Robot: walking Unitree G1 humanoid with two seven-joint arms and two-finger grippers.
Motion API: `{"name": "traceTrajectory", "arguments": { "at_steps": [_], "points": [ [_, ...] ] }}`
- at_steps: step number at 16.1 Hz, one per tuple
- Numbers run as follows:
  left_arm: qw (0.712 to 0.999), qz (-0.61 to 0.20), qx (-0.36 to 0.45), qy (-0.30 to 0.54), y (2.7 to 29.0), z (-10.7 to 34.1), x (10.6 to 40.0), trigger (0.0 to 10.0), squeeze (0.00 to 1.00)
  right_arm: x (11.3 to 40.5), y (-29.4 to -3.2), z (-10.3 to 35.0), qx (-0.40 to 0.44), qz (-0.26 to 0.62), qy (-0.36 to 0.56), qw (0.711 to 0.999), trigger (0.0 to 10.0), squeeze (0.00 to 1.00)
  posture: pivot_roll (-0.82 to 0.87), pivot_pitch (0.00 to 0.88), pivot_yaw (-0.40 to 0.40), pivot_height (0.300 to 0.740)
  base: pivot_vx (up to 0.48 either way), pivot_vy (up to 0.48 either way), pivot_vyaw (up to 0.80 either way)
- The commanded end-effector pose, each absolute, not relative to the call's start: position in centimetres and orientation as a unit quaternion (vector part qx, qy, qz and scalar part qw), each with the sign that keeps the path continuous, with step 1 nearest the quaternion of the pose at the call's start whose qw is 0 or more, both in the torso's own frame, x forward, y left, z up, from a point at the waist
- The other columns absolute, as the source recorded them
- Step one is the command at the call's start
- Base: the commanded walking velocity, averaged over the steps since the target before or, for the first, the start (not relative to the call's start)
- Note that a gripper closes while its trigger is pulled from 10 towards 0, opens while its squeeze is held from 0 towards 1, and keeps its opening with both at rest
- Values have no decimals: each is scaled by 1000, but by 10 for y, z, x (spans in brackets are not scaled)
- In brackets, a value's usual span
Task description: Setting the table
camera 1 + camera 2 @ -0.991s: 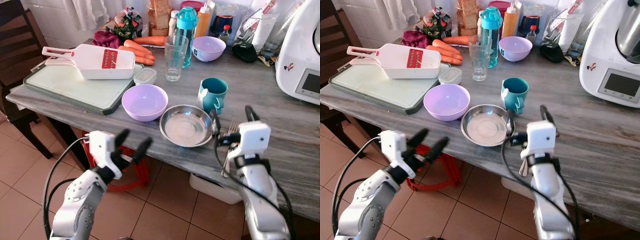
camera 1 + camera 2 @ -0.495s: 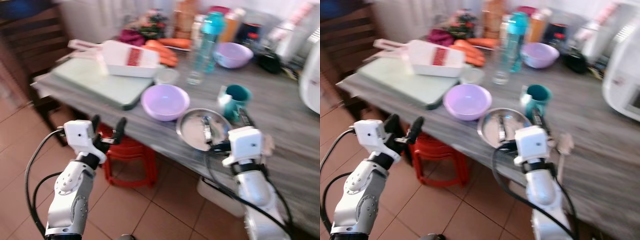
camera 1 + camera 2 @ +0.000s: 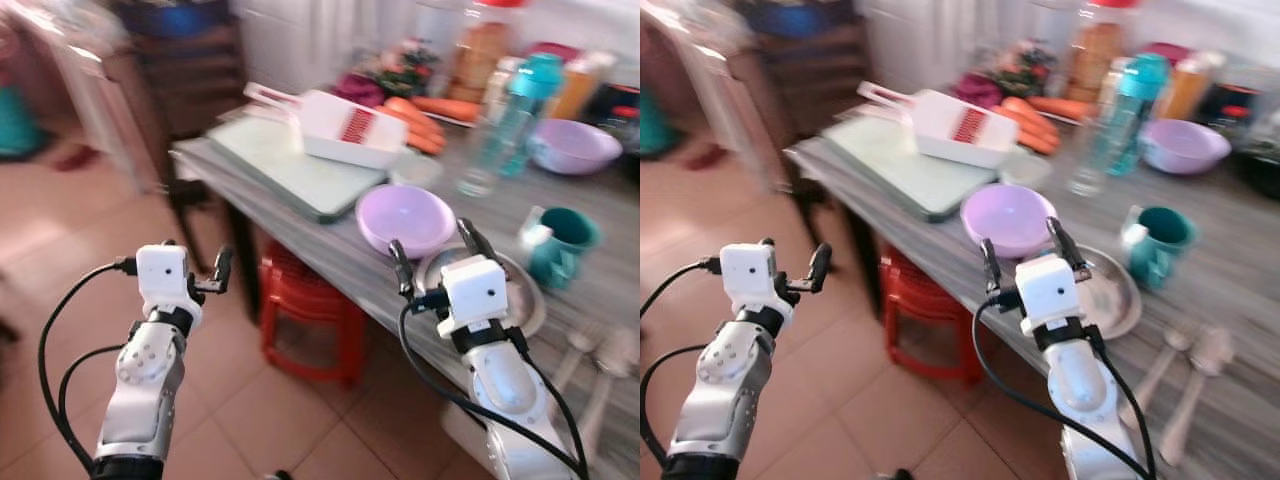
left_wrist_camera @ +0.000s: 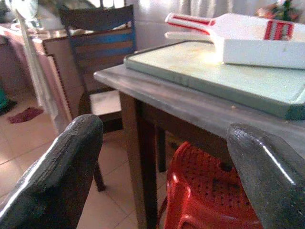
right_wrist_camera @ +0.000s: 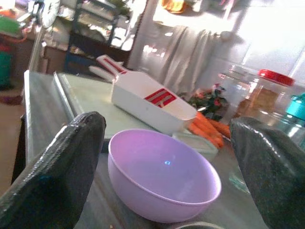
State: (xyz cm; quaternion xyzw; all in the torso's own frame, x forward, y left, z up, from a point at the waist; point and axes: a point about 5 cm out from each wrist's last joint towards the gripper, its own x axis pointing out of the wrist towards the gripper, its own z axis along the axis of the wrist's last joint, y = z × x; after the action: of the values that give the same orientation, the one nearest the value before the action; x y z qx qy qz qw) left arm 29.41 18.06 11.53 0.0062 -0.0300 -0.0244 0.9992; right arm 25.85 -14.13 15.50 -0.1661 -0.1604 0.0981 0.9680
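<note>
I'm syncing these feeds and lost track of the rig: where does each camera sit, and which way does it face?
Left eye, on the head: looks down at the table, both silver arms, right gripper open.
Right eye, beside it: same scene, left gripper open over floor tiles.
Left wrist: looks along its fingers at the cutting board, red stool.
Right wrist: along its fingers at the lilac bowl.
Both wrists share the white slicer.

blurred fork and spoon at table edge (image 3: pixel 940 255)
</note>
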Motion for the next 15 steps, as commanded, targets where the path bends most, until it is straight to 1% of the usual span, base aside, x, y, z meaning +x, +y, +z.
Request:
{"name": "traceTrajectory", "arguments": {
  "at_steps": [1, 2, 5, 7, 9, 10, 13, 15],
  "points": [
    [999, -19, 16, -29, 182, 114, 296, 10000, 0, 258, -138, 158, -168, 100, -170, 966, 10000, 0, 69, 37, -4, 740, 0, 0, 800],
    [999, -15, 21, -28, 183, 114, 296, 10000, 0, 259, -137, 158, -165, 102, -170, 966, 10000, 0, 75, 36, -4, 740, 0, 0, 800],
    [999, 11, 50, 16, 194, 95, 296, 10000, 0, 260, -129, 153, -165, 122, -168, 964, 10000, 0, 83, 22, 3, 740, 0, 0, 800],
    [998, 21, 53, 24, 199, 91, 297, 10000, 0, 262, -128, 152, -168, 125, -169, 963, 10000, 0, 86, 10, 9, 740, 0, 0, 800],
    [995, 49, 83, 30, 206, 85, 300, 10000, 0, 267, -126, 149, -171, 128, -167, 962, 10000, 0, 83, 2, 10, 740, 0, 0, 800],
    [995, 56, 76, 43, 208, 80, 302, 10000, 0, 268, -124, 145, -173, 131, -164, 962, 10000, 0, 82, 0, 9, 740, 0, 0, 800],
    [992, 45, 99, 59, 205, 66, 305, 10000, 0, 273, -121, 132, -177, 141, -152, 962, 10000, 0, 85, 0, 2, 740, 0, 0, 800],
    [988, 37, 119, 94, 203, 49, 303, 10000, 0, 281, -123, 120, -175, 137, -131, 966, 10000, 0, 92, 0, -6, 740, 0, 0, 800]
  ]
}}
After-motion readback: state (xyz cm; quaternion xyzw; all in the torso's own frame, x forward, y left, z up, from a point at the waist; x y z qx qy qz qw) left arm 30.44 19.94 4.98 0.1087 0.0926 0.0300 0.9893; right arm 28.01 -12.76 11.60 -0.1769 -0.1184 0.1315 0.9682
